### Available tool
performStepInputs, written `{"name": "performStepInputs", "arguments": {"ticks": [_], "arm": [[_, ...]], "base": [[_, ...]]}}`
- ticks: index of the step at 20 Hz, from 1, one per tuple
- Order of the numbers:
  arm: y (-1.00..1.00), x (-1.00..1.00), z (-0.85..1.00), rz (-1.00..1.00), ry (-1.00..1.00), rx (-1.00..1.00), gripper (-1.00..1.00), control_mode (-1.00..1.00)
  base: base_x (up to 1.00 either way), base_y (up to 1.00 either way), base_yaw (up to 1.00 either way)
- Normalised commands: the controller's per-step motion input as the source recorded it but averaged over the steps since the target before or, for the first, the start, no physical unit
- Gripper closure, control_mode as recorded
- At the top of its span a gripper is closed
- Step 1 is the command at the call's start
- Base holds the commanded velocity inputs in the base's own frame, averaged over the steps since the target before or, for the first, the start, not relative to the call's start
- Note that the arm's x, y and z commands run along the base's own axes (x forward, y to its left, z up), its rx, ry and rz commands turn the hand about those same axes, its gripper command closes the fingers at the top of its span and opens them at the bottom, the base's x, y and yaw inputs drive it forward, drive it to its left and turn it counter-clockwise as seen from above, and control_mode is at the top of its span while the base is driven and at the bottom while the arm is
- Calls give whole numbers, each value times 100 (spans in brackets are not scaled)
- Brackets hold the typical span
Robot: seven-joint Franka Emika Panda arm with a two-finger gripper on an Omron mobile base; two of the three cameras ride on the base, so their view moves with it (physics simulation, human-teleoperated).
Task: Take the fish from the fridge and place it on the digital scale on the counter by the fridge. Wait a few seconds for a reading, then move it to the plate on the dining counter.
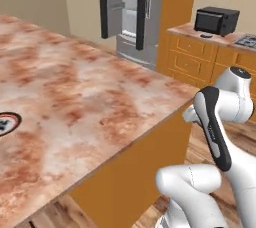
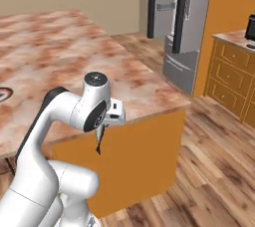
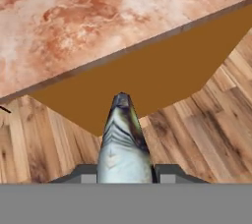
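Gripper (image 3: pixel 123 173) clamped tight on the fish (image 3: pixel 122 142) at the bottom centre of the hand view, tail hanging beside the dining counter (image 1: pixel 75 87) edge over the wood floor (image 2: pixel 214 171). Plate (image 1: pixel 7 123) at left edge of the slab; open fridge (image 1: pixel 131 12) and counter (image 1: pixel 220 39) upper right.

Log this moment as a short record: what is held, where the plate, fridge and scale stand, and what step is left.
held: fish, hanging from the shut gripper, beside the dining counter, over the wood floor
jaws: closed on the fish
plate: on the dining counter, far from the fish
fridge: doors open
scale: on the counter by the microwave, bare
left to do: set fish on plate
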Motion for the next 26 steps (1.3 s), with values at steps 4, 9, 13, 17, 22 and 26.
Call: {"name": "performStepInputs", "arguments": {"ticks": [4,9,13,17,22,26], "arm": [[0,0,0,0,0,0,100,100],[0,0,0,0,0,0,100,100],[0,0,0,0,0,0,100,100],[0,0,0,0,0,0,100,100],[0,0,0,0,0,0,100,100],[0,0,0,0,0,0,100,100]], "base": [[-19,100,-35],[-62,100,-33],[-66,100,-32],[-34,100,-37],[-13,100,-46],[-20,100,-47]]}}
